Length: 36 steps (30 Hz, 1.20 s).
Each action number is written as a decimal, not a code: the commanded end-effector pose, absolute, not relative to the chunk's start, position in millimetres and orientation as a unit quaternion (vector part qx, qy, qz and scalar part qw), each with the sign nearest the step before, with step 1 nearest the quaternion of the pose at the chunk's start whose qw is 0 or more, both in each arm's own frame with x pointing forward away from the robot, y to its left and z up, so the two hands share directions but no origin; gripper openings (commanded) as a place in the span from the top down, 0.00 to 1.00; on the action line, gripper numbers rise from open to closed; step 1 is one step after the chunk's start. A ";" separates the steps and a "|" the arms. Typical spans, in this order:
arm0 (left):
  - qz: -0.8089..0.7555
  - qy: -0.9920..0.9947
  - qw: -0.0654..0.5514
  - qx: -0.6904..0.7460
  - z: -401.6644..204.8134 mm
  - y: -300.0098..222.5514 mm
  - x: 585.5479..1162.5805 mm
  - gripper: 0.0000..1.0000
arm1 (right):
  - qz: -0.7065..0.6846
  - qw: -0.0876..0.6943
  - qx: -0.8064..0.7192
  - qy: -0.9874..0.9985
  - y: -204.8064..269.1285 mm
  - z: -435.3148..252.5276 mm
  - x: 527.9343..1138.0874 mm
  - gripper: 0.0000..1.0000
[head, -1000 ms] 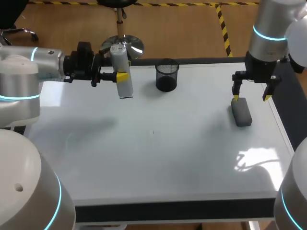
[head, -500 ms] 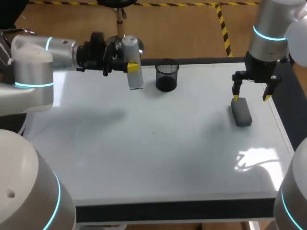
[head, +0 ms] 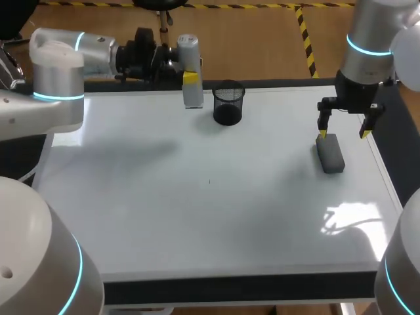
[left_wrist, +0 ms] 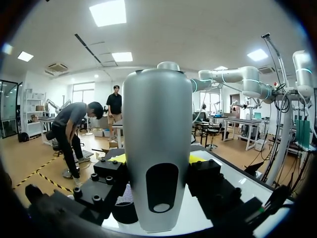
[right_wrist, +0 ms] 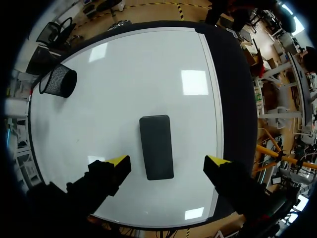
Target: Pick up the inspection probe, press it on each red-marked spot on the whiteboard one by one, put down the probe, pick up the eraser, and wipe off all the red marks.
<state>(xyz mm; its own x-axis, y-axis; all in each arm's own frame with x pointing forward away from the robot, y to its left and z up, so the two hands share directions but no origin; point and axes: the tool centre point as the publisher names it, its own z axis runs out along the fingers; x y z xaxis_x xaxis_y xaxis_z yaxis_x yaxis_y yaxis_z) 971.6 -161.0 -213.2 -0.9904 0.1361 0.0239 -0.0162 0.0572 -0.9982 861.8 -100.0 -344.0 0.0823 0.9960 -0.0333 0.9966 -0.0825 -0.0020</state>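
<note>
**Item 1.** Left gripper [head: 189, 78]: pinching the inspection probe [left_wrist: 157, 148], which stands upright between its fingers and appears lifted off the whiteboard [head: 197, 216].
- Mesh cup [head: 228, 103]: just beside the probe, on the side away from the arm.
- Hazard: a sideways carry could tip the cup. If the cup is the probe's rest, a tilted descent could catch on the rim.

**Item 2.** Right gripper [right_wrist: 168, 159]: fingers spread wide, holding nothing.
- Eraser [right_wrist: 156, 146]: flat on the board below and between the fingers, nearer one of them.
- Hazard: closing off-centre may shove or twist the eraser instead of gripping it.

**Item 3.** Red marks: none discernible, so wiping has no visible target.
</note>
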 end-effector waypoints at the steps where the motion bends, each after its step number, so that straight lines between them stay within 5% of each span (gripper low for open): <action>1: 0.683 -0.722 0.084 -0.071 -211.1 -171.6 989.4 1.00 | -0.013 0.011 0.735 0.678 -100.8 -342.9 861.4 0.00; 36: 0.681 -0.718 0.111 -0.093 -208.3 -242.8 1042.1 1.00 | -0.013 0.011 0.735 0.678 -100.8 -342.9 861.4 0.00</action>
<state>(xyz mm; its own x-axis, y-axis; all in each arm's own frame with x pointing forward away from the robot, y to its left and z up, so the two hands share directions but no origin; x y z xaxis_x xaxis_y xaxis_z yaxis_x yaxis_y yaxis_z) 1035.5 -237.7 -206.3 -0.9699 0.2415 0.0303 -0.0164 0.0593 -0.9981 861.7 -100.0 -344.0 0.0824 0.9961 -0.0331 0.9966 -0.0825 -0.0018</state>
